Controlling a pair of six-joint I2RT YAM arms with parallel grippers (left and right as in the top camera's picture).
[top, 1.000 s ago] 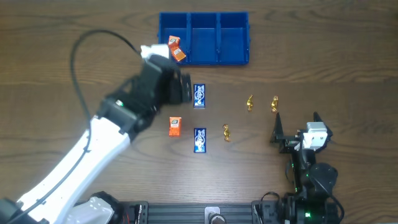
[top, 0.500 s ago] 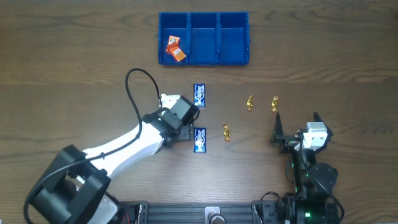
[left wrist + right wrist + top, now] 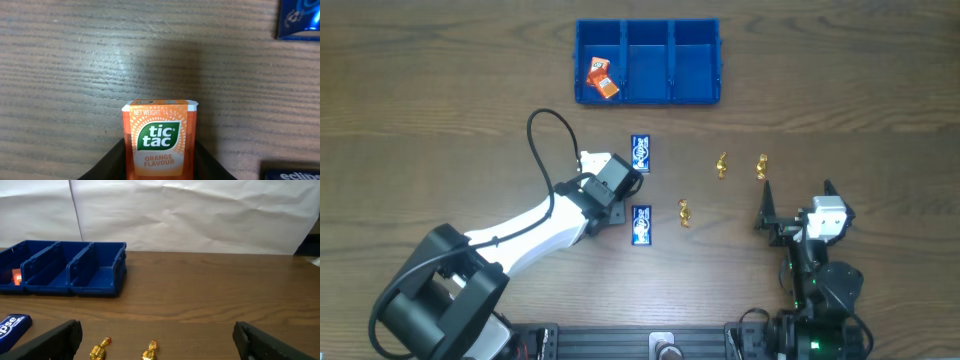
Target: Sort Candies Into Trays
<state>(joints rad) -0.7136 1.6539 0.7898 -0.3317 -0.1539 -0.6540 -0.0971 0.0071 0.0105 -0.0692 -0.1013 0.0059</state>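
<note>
One orange box (image 3: 160,131) in left tool (image 3: 160,162)

We count one tray (image 3: 648,99), split into three bins. There are three orange boxes in all: two orange boxes (image 3: 598,68) (image 3: 609,88) in the tray and one orange box (image 3: 160,145) outside it. Blue packs come to two, one (image 3: 640,152) and another (image 3: 641,225). Gold candies come to three (image 3: 721,165) (image 3: 761,166) (image 3: 684,212), all loose.

Lab setup, white backdrop (image 3: 200,215), wooden table (image 3: 420,100)
</note>
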